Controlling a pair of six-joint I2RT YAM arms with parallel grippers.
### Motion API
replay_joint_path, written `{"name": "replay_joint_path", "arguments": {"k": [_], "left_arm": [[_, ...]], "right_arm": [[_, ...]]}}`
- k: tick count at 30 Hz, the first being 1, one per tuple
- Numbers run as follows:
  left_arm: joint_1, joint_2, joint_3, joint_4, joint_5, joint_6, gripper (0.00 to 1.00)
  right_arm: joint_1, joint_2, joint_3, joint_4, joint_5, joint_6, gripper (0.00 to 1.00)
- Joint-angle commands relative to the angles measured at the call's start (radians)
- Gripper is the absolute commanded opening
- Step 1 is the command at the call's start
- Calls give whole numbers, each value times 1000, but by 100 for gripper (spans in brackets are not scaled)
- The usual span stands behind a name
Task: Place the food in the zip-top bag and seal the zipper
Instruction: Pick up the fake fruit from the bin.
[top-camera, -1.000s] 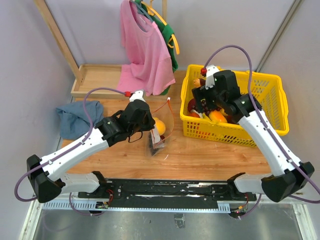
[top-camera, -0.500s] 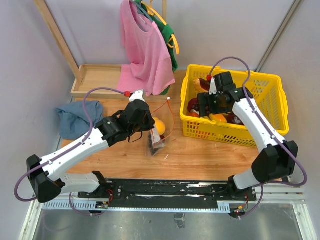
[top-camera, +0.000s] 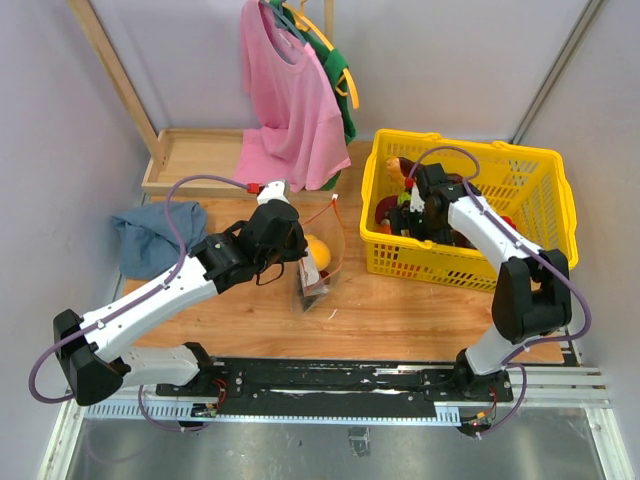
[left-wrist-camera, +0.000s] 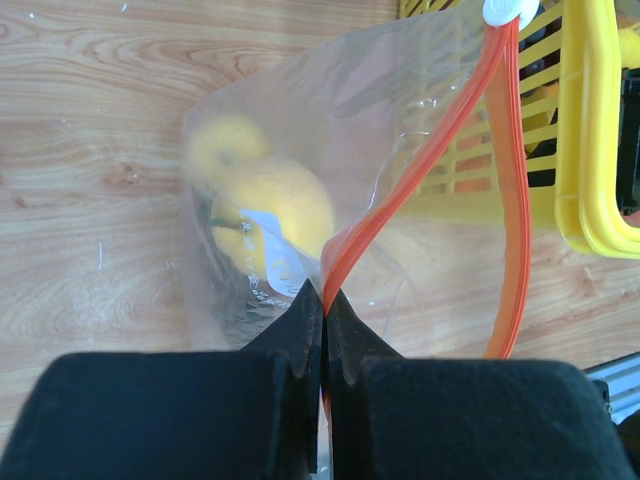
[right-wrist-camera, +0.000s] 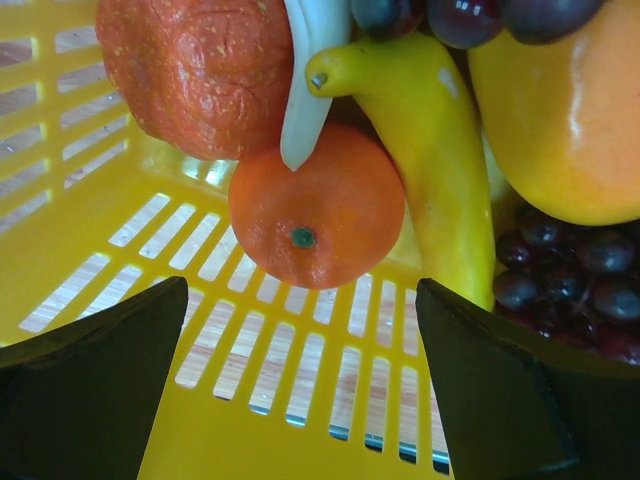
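Left gripper (left-wrist-camera: 322, 300) pinched tight on zipper (left-wrist-camera: 518, 200); right gripper (right-wrist-camera: 300, 300) spread, empty, over orange (right-wrist-camera: 315, 205); label (left-wrist-camera: 270, 252) blurred

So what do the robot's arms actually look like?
The left arm and right arm are white tubes joined by chunky black joints, each trailing a looping purple cable. The left gripper and right gripper are black, with two blunt wedge-shaped fingers.

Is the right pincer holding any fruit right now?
No, the right pincer is wide open and empty, with the orange lying loose ahead of it in the yellow basket.
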Motion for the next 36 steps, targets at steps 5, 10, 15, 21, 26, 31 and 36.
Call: {"name": "replay_joint_path", "arguments": {"k": [5, 10, 15, 21, 26, 31, 36], "left_arm": [[6, -5, 7, -12, -39, 3, 0], [6, -2, 7, -14, -44, 2, 0], [7, -2, 7, -15, -43, 1, 0], [6, -6, 3, -16, -43, 1, 0], [6, -15, -3, -14, -48, -6, 0], [6, -15, -5, -11, -42, -6, 0], [6, -20, -6, -7, -31, -6, 0]], "right_arm": [[-3, 76, -48, 24, -58, -2, 98], [-3, 116, -68, 60, -51, -6, 97], [-2, 142, -77, 90, -26, 3, 94], [-4, 135, -81, 99, 71, 17, 84], [-13, 95, -50, 75, 178, 21, 67], [-14, 28, -41, 80, 182, 16, 52], [-11, -49, -18, 65, 175, 11, 45]]}}
